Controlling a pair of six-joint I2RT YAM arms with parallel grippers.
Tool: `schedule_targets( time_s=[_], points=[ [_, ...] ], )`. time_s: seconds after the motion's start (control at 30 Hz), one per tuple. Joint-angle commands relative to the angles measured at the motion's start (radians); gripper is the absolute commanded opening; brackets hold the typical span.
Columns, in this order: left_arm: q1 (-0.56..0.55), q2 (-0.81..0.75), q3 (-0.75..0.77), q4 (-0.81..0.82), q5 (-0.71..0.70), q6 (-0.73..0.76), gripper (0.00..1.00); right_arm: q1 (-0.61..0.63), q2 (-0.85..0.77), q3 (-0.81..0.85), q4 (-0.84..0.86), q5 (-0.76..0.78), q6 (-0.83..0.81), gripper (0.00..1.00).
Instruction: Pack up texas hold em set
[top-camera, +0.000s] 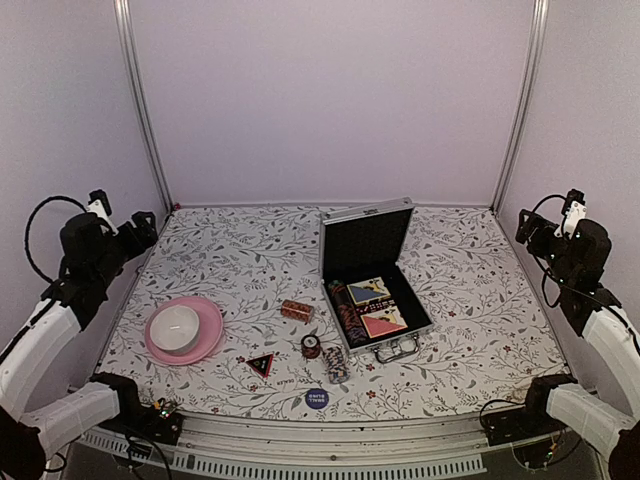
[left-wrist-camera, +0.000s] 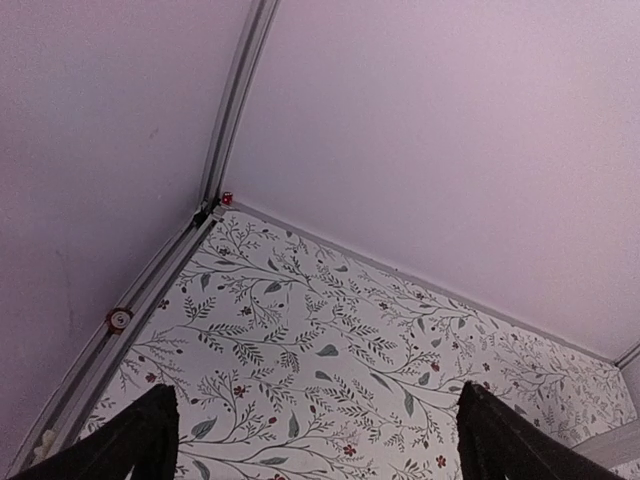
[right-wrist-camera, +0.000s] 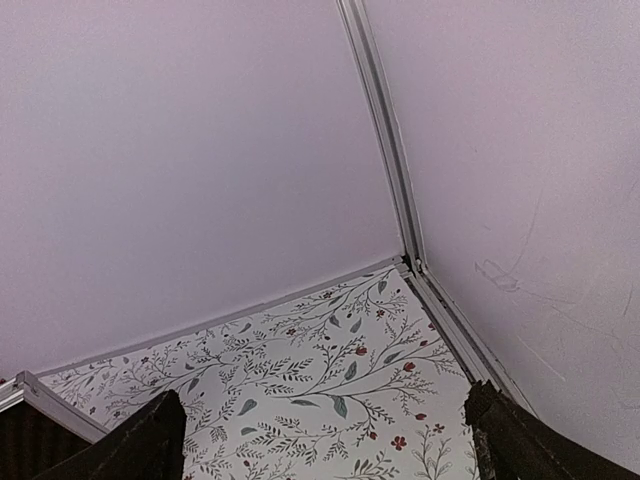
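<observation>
Both your arms sit at the side edges of the frame, well apart from everything on the floral table (top-camera: 470, 300). The left gripper (top-camera: 142, 228) hangs at the left edge. Its wrist view shows the two dark fingers (left-wrist-camera: 140, 440) spread wide, with only patterned tabletop and the far corner between them. The right gripper (top-camera: 526, 226) mirrors it at the right edge, its fingers (right-wrist-camera: 510, 440) also released and grasping nothing. The small silver aluminium case (top-camera: 405, 288) sits open just right of centre, its lid (top-camera: 365, 240) upright at the back and its metal handle (top-camera: 397, 349) toward the bottom of the frame. Inside, card decks (top-camera: 378, 306) lie flat on the black lining, with a row of striped chips (top-camera: 349, 315) along the left wall. Outside the case, to its lower left, you see a small brown box (top-camera: 297, 310), two short stacks of poker chips (top-camera: 312, 346), a red-black triangle (top-camera: 261, 364) and a blue disc (top-camera: 317, 398) near the table's bottom edge. A pink plate (top-camera: 208, 340) holding a white bowl (top-camera: 175, 328) sits at the lower left.
</observation>
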Motion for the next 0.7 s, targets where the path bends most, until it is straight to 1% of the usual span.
schedule_targets(
  time_s=[0.0,0.1,0.2,0.37,0.43,0.5,0.6,0.67],
  points=[
    [-0.004,0.040,0.027,-0.051,0.019,-0.031,0.97,0.003,-0.011,0.012,-0.009,0.008,-0.011,0.99],
    [-0.003,0.061,0.038,-0.062,0.022,-0.027,0.97,0.003,-0.001,0.019,-0.006,0.018,-0.016,0.99],
    [-0.003,0.087,0.047,-0.064,0.042,-0.020,0.97,0.003,0.025,0.025,0.011,-0.011,-0.035,0.99],
    [-0.006,0.155,0.092,-0.108,0.072,-0.015,0.97,0.004,0.084,0.057,0.005,-0.100,-0.044,0.99],
    [-0.016,0.183,0.109,-0.115,0.102,0.000,0.94,0.003,0.125,0.089,-0.023,-0.150,-0.052,0.99],
    [-0.040,0.197,0.120,-0.108,0.131,0.011,0.93,0.004,0.173,0.128,-0.066,-0.201,-0.059,0.99],
    [-0.120,0.200,0.114,-0.063,0.134,0.034,0.93,0.015,0.227,0.171,-0.124,-0.270,-0.060,0.99],
    [-0.169,0.208,0.118,-0.053,0.126,0.040,0.93,0.038,0.243,0.185,-0.145,-0.283,-0.057,0.99]
  ],
)
